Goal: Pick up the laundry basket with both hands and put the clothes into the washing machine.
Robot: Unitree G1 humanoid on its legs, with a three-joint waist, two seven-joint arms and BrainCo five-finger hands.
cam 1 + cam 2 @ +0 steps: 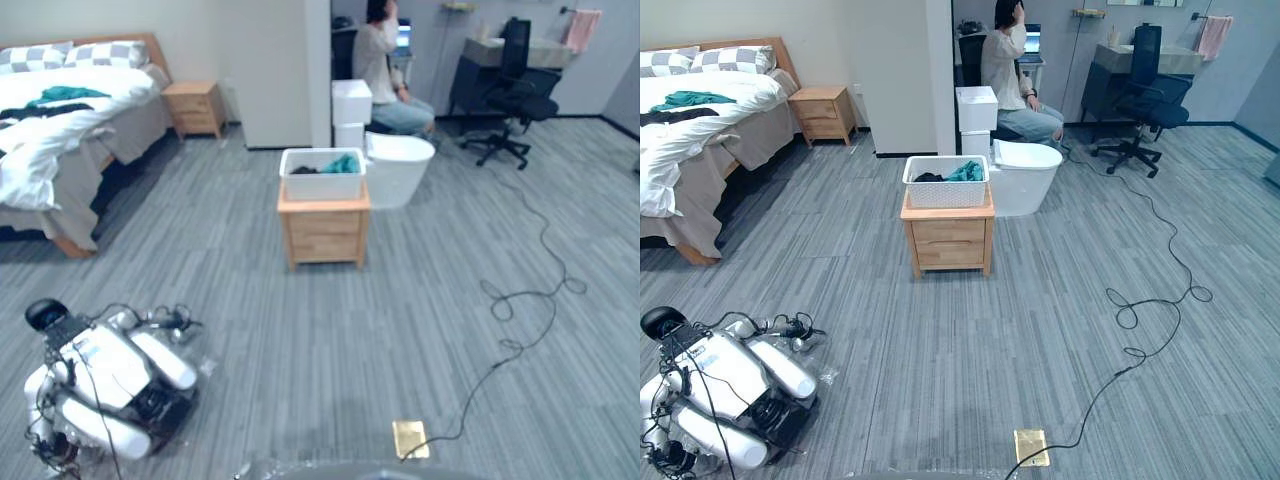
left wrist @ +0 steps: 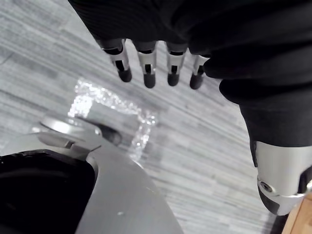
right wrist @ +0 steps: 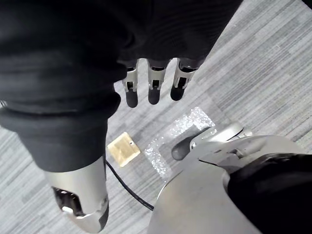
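Facing the laundry basket [image 1: 946, 184] from well across the floor [image 1: 1040, 290].
It sits on a small wooden table [image 1: 948, 243], clothes [image 1: 965, 172] inside; left hand [image 2: 165, 29] and right hand [image 3: 146, 44] hang empty, fingers [image 2: 147, 68] loosely straight, too far off to reach.

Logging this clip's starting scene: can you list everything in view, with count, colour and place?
laundry basket: one, white, on the wooden stand
clothes: a few, teal and dark, in the basket
wooden stand: one, light wood, mid-floor
toilet: one, white, just behind the stand
person: one, seated beyond the toilet
bed: one, white bedding, far left
garments: teal and dark, on the bed
pillows: two, checked, at the headboard
nightstand: one, light wood, beside the bed
office chair: one, black, far right
desk: one, dark, behind the chair
towel: one, pink, hanging far right
floor plate: one, brass, near floor
machine: one, white, lying near left
left hand: open, above the floor
right hand: open, above the floor
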